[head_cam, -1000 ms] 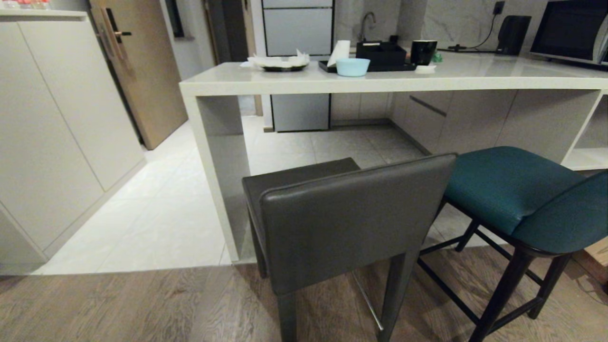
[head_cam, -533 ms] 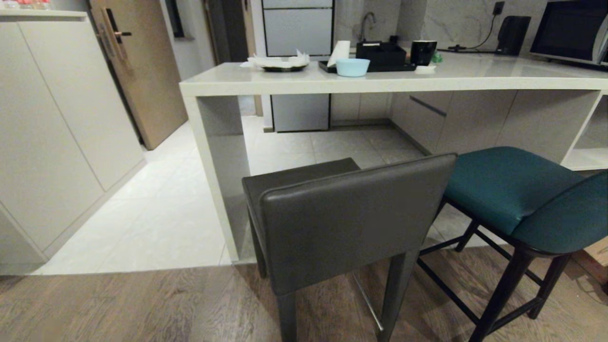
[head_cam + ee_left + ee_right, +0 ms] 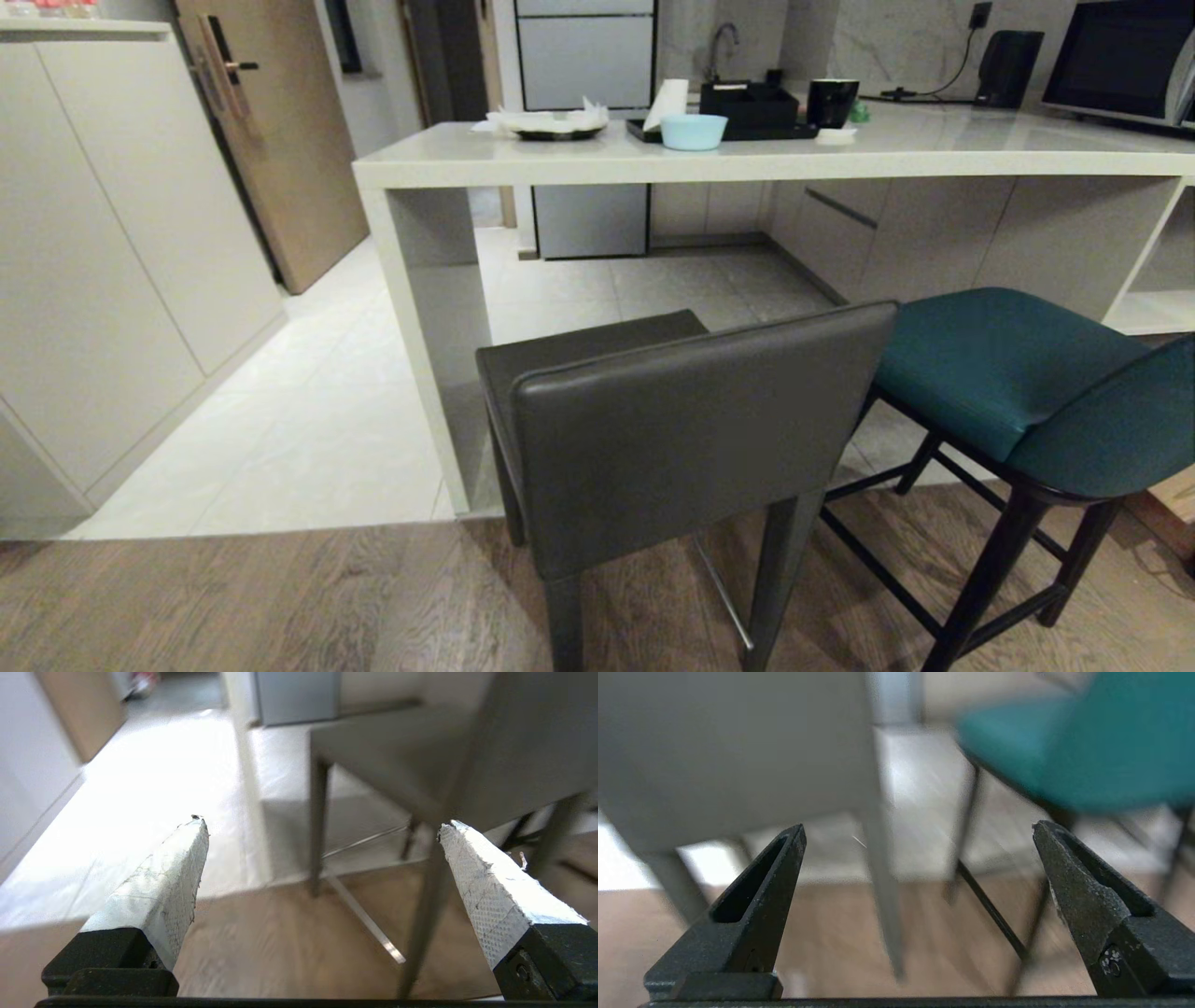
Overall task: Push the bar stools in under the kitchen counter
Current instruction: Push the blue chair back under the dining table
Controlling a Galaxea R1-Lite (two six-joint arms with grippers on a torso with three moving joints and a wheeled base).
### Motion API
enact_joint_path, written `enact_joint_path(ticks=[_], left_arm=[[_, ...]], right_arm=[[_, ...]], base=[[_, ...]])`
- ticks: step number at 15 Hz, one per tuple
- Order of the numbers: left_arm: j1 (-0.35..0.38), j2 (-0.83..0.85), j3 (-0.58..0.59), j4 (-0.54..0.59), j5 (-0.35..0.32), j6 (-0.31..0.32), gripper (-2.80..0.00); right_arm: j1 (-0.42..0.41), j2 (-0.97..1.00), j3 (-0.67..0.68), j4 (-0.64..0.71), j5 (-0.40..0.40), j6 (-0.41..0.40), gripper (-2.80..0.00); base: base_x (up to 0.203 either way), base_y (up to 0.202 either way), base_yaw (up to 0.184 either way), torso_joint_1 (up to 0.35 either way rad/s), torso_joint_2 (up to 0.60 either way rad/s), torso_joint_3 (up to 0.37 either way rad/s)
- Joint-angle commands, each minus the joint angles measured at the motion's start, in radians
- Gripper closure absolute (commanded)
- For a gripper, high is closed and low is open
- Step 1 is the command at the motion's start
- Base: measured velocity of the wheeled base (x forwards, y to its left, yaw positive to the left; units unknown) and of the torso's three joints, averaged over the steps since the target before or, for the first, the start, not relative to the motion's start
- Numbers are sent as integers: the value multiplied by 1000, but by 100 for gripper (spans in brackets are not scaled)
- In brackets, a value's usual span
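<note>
head view is being filled by two stools standing on the wood floor (image 3: 233, 597) before the tabletop (image 3: 840, 154). the grey stool (image 3: 672, 439) is being seen back first, just beside the slab side panel (image 3: 425, 336), its seat not yet under the stone top. the teal stool (image 3: 1018, 373) is standing just beside it on the right, also out from the knee space. a pale blue bowl (image 3: 693, 132) and a black tray (image 3: 747, 117) are being carried on the tabletop. neither arm is being shown in this view. the left hand (image 3: 322, 833) is being held wide open and empty, near the grey stool's legs. the right hand (image 3: 917, 833) is likewise being held wide open, gripping nothing, with both stools ahead of it.
</note>
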Motion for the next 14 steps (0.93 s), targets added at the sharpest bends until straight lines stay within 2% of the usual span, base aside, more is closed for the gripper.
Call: enact_joint_path(ticks=[1,2,4,6,9,10,11,12,13,14], left_arm=[[1,0,90,-96,11,15,-280],[1,0,98,-128,17,18,-280],[1,0,86,-52,33,-8,-280],[1,2,84,-40,49,-59,-280],[0,2,80,-8,114,-201,-280],[1,2,68,22,151,-210,-280],[1,2,65,32,162,-142,-280],[1,2,65,34,164,-26,-280],[1,1,71,37,153,59,-280],[-1,2,81,37,123,62,-280]], right_arm=[[0,-2,19,28,-73,-4,-280],[0,-2,19,51,-113,-9,-280],[0,-2,19,55,-106,-41,-280],[0,0,16,87,-96,-50,-280],[0,0,16,87,-97,-42,-280],[0,-2,16,87,-97,-42,-280],[0,-2,16,87,-97,-42,-280],[0,-2,16,87,-97,-44,-280],[0,-2,16,87,-95,-47,-280],[0,-2,16,85,-95,-51,-280]], base=[[0,0,0,0,0,0],[0,0,0,0,0,0],[0,0,0,0,0,0],[0,0,0,0,0,0],[0,0,0,0,0,0],[0,0,0,0,0,0],[0,0,0,0,0,0],[0,0,0,0,0,0],[0,0,0,0,0,0],[0,0,0,0,0,0]])
